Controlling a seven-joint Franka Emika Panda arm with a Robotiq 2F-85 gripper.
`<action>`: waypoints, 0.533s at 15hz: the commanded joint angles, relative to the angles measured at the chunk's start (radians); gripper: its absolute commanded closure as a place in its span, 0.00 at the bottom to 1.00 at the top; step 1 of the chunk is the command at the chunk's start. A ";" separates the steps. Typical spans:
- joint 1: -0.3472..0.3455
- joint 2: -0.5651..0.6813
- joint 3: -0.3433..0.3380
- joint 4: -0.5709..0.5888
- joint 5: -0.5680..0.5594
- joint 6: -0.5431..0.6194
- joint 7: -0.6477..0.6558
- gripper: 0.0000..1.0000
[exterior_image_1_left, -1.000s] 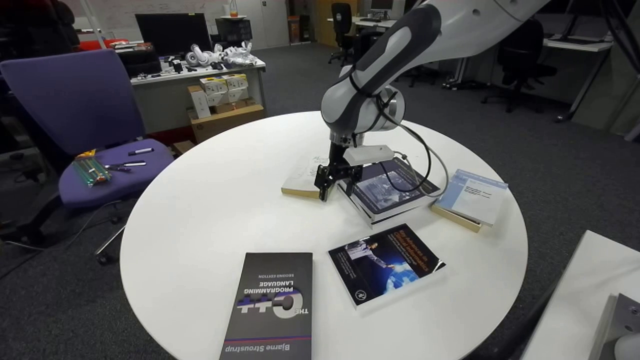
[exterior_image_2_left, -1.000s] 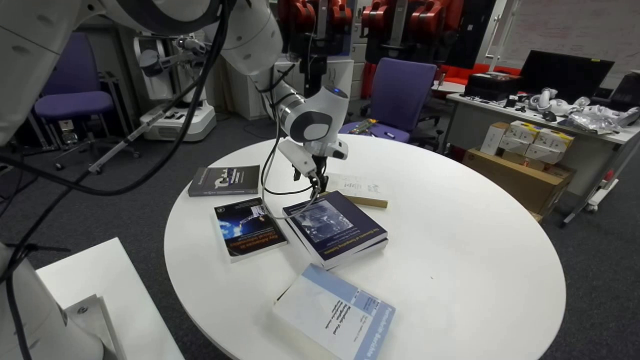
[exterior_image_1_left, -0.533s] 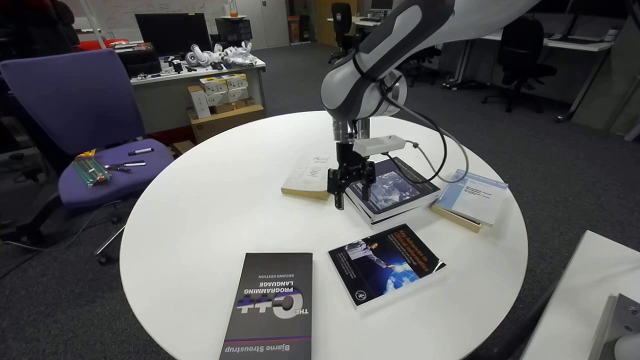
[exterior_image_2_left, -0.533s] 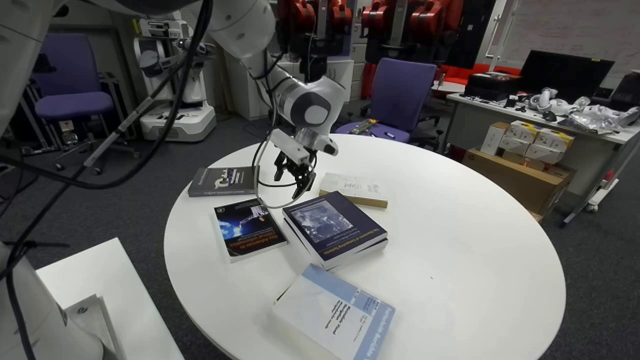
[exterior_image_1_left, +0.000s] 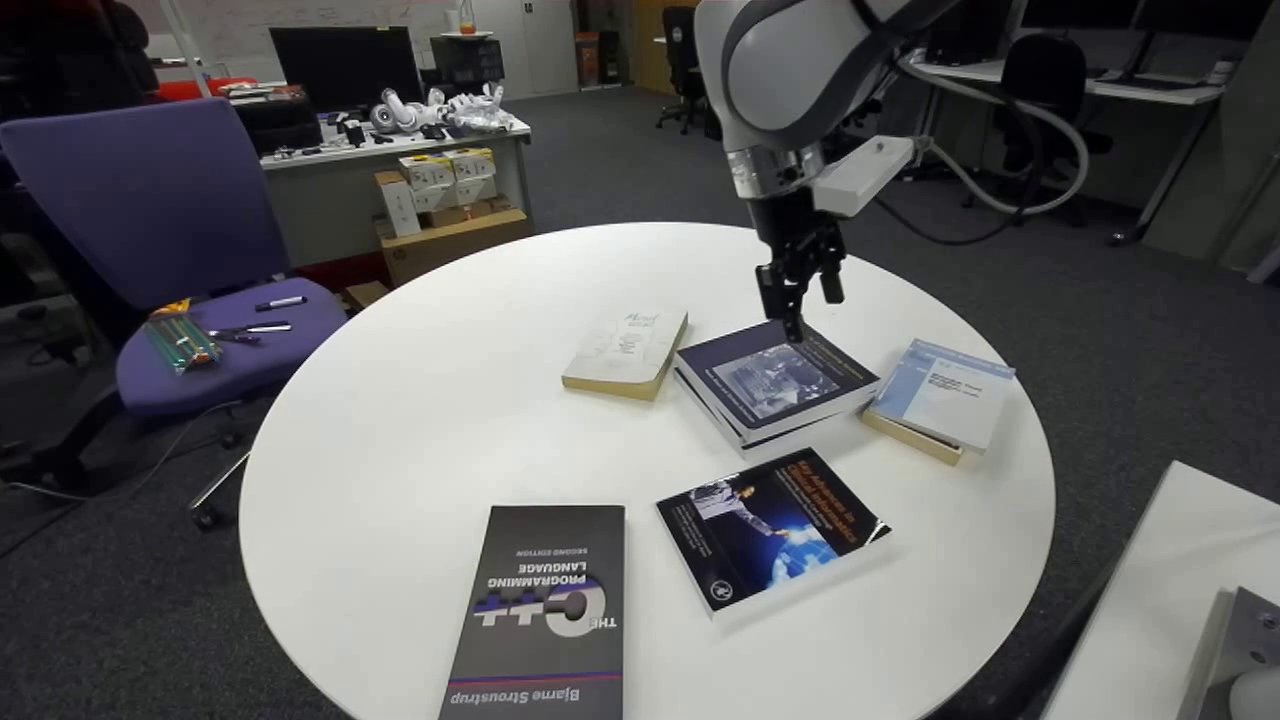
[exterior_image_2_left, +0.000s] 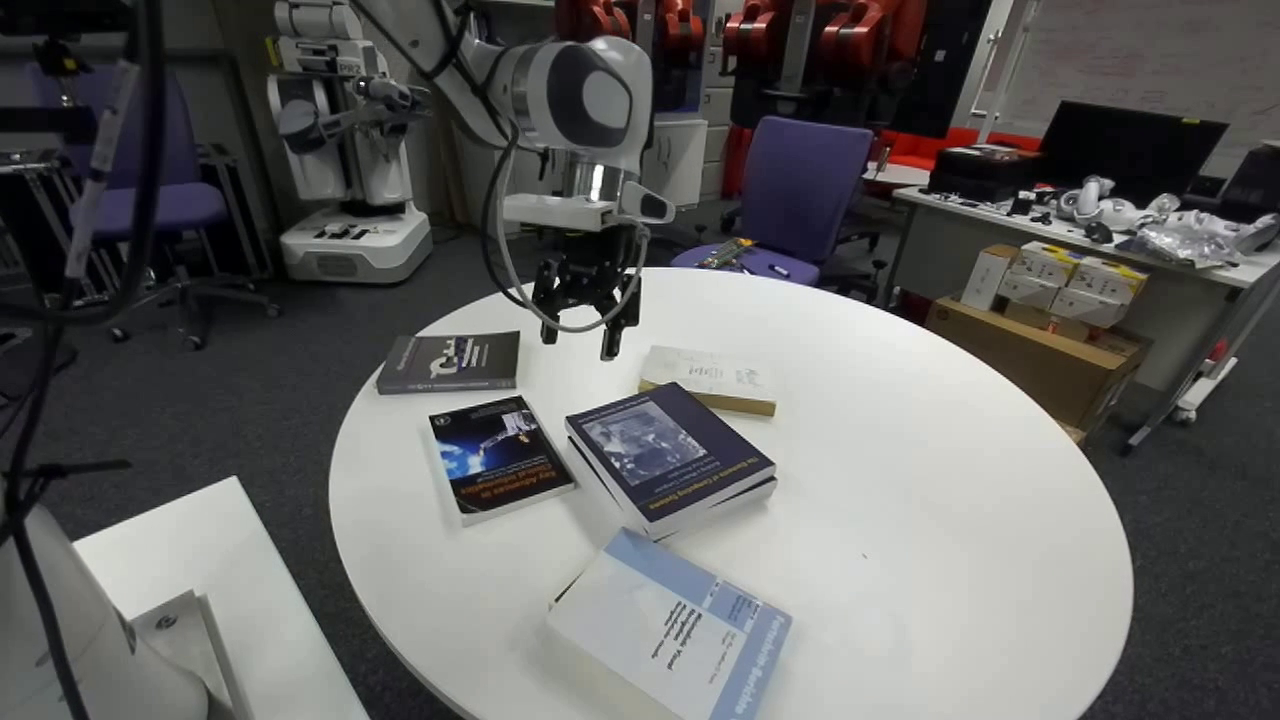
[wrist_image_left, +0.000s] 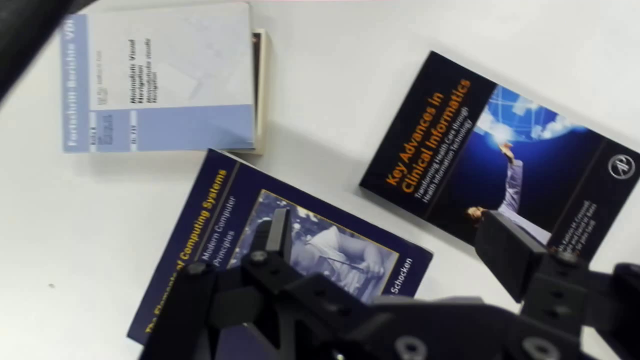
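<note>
From where I stand, a round white bench spreads out above dark grey carpet. Read as a clock dial in an exterior view, it carries a pale book at twelve, a dark-blue book about computing systems at two, a blue-and-white book close to three, a clinical informatics book at four and a grey C++ book near seven. The dark-blue book sits slightly askew on another volume, and the blue-and-white book rests on a second book, whose cream edge peeps out. The tool hangs in the air near the dark-blue book, apart from it, released, its fingers spread wide; in the wrist view one finger crosses that book's cover and the other the clinical informatics book. Beyond the bench, at ten, stands a purple chair with a marker and a packet on its seat; at eleven a cluttered desk bears a black monitor, with stacked boxes below. Between one and two is a black office chair, and just past three a white stand juts in. In an exterior view a white robot also stands beyond the bench, around half past ten, with red-and-black machines at twelve.
</note>
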 joint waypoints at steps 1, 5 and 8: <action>-0.001 -0.236 -0.009 -0.234 -0.124 0.133 -0.033 0.00; -0.009 -0.365 -0.009 -0.401 -0.160 0.385 0.003 0.00; -0.007 -0.313 -0.002 -0.363 -0.130 0.384 0.010 0.00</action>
